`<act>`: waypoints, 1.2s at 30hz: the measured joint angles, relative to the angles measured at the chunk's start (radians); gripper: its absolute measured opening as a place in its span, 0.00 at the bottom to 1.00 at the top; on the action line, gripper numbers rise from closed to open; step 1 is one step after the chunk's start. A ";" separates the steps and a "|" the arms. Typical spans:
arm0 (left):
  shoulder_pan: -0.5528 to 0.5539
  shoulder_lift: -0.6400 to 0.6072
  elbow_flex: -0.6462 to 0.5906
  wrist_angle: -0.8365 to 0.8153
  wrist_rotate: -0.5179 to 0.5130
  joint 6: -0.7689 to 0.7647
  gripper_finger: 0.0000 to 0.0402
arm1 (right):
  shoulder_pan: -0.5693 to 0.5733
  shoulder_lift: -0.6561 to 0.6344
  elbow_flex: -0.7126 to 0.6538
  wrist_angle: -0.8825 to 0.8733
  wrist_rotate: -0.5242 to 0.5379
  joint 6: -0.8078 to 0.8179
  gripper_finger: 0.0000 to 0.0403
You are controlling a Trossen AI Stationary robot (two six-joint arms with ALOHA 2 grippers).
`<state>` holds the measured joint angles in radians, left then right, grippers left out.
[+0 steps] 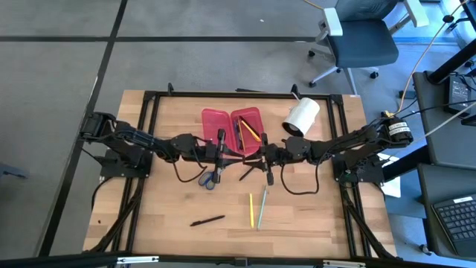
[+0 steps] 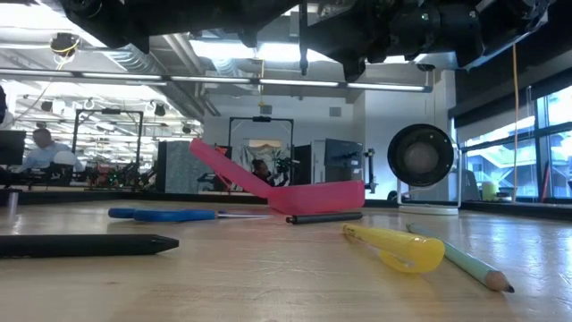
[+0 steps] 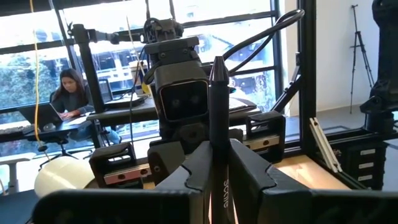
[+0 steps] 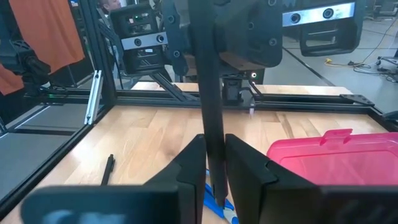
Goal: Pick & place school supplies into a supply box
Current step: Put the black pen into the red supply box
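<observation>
**Supply box open at the back, one pen in both hands**

Supply box (image 1: pixel 221 119), a red-pink translucent plastic case, lies open on the pale wooden surface (image 1: pixel 171 201) towards its far edge, both hinged halves spread side by side. The half nearer the right arm holds a few yellow and black pens (image 1: pixel 249 132); the other half looks bare. A big white roll (image 1: pixel 301 117) lies just beside the box on the right arm's side.

Both arms reach in over the middle, just in front of the box. The left hand (image 3: pixel 219 149) is clamped narrow on a slim black pen (image 3: pixel 217 93), which stands upright between its fingers. Pale lettering runs along the barrel low down, but I cannot read it. The right hand (image 4: pixel 216 146) has its fingers drawn in against the same black pen (image 4: pixel 208 74), seemingly pinching it.

On the surface lie small blue-handled scissors (image 1: pixel 210 179) below the left hand, a short dark pen (image 1: pixel 249 173) near the right hand, a yellow pen (image 1: pixel 251 211) and a green pencil (image 1: pixel 262 207) side by side nearer the front, and a black marker (image 1: pixel 207 220) well apart to their left.
</observation>
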<state>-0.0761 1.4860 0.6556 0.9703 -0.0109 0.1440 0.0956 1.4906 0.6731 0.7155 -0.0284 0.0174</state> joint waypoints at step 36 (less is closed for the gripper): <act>0.001 0.000 0.000 0.022 0.048 0.001 0.08 | 0.001 -0.001 0.000 0.025 -0.026 0.030 0.35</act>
<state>-0.0750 1.4860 0.6556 0.9920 0.0372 0.1448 0.0964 1.4899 0.6727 0.7401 -0.0543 0.0478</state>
